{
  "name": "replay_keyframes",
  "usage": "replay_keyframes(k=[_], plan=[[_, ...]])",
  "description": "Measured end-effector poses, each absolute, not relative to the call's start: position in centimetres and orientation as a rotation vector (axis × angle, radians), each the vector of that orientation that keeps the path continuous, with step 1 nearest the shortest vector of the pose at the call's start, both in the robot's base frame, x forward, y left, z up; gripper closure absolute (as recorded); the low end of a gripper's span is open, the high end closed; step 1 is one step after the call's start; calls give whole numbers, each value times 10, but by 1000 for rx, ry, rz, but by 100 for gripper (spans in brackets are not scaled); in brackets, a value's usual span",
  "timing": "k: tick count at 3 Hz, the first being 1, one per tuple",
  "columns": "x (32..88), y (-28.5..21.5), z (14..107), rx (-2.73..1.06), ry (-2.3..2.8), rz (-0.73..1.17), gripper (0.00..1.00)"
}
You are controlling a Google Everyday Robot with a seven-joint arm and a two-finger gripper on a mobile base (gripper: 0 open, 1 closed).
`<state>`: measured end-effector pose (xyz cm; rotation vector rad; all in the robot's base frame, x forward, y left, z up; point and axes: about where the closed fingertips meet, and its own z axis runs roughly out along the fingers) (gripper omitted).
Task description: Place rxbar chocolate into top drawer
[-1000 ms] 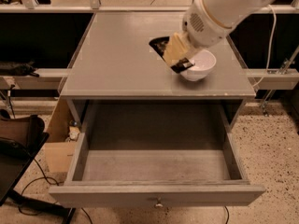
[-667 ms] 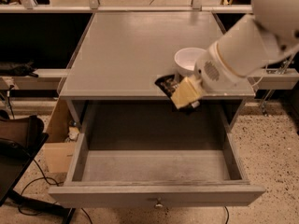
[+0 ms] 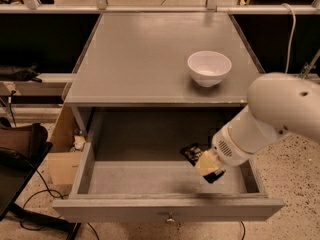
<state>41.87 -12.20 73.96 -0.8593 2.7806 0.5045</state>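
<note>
Gripper [image 3: 203,162] hangs over the open top drawer [image 3: 150,210], right side, clamped on the rxbar chocolate [image 3: 190,152]: small dark glossy wrapper, apparently tilted, print unreadable.

Dark-wrapped rxbar chocolate [image 3: 191,153], tilted, pinched in the gripper [image 3: 206,165] over the right side of the pulled-out grey top drawer [image 3: 170,210].
</note>
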Motion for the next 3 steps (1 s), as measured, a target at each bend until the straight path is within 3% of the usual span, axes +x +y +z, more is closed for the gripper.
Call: replay_keyframes(k=[2,3], plan=[[466,-146,655,-762,2838,350,100],[471,-147,653,-762,2832,336,84]])
